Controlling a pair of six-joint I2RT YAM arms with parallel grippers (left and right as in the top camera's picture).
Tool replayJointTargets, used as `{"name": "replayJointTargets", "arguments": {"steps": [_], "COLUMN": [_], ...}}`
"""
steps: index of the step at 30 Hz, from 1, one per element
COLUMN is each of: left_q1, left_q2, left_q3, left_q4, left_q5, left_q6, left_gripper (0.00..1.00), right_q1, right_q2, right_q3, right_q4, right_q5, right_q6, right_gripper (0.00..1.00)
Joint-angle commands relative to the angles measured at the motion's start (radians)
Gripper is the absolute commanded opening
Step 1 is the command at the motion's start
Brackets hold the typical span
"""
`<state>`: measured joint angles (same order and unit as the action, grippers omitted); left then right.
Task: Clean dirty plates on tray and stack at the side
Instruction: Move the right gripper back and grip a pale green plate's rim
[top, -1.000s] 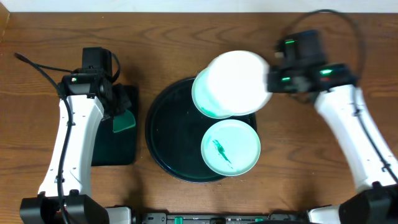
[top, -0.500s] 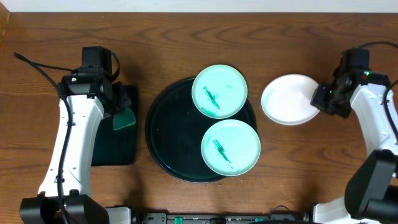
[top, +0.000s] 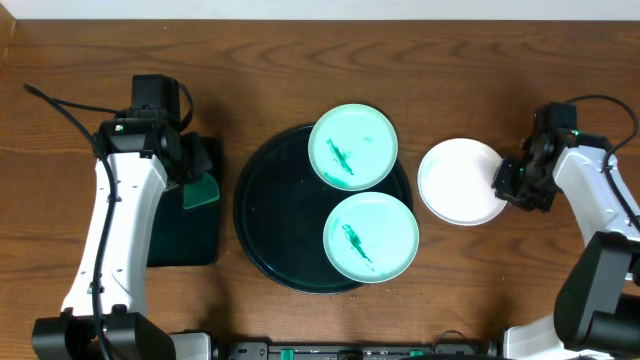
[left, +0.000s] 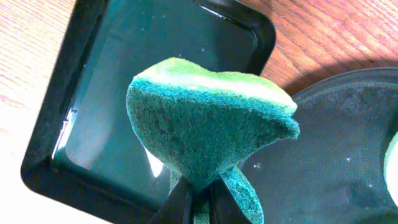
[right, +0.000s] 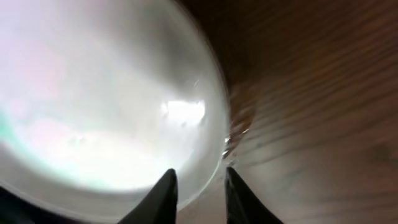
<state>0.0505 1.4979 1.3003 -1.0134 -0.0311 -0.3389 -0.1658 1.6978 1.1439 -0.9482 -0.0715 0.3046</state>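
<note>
Two pale turquoise plates with dark green smears lie on the round black tray (top: 280, 210), one at its far rim (top: 352, 146) and one at its near right (top: 370, 237). The white plate (top: 458, 182) sits on the table right of the tray and looks free of smears. It fills the left half of the right wrist view (right: 99, 106). My right gripper (top: 505, 185) straddles the white plate's right rim, fingers opening on it (right: 200, 186). My left gripper (top: 195, 185) is shut on a green sponge (left: 205, 118) over the rectangular tray.
The small rectangular black tray (top: 185, 225) lies left of the round tray, and its wet floor shows in the left wrist view (left: 93, 124). The round tray's rim shows there too (left: 336, 143). Bare wooden table surrounds both trays.
My right gripper carried the white plate from above the tray's far side out to the table on the right, then shifted it slightly toward the near side. The left arm has not moved.
</note>
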Motion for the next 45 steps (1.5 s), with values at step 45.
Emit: {"name": "replayJointTargets", "arguments": {"steps": [45], "left_q1": [0.002], "left_q2": [0.068], "left_q3": [-0.008], "left_q4": [0.032], "left_q5": [0.098], "left_q6": [0.028], "left_gripper": [0.07], "right_q1": [0.495], "right_q2": [0.005], "right_q3": [-0.164], "right_q4": [0.132], "right_q5": [-0.229], "right_q6": [-0.238], "right_gripper": [0.17]}}
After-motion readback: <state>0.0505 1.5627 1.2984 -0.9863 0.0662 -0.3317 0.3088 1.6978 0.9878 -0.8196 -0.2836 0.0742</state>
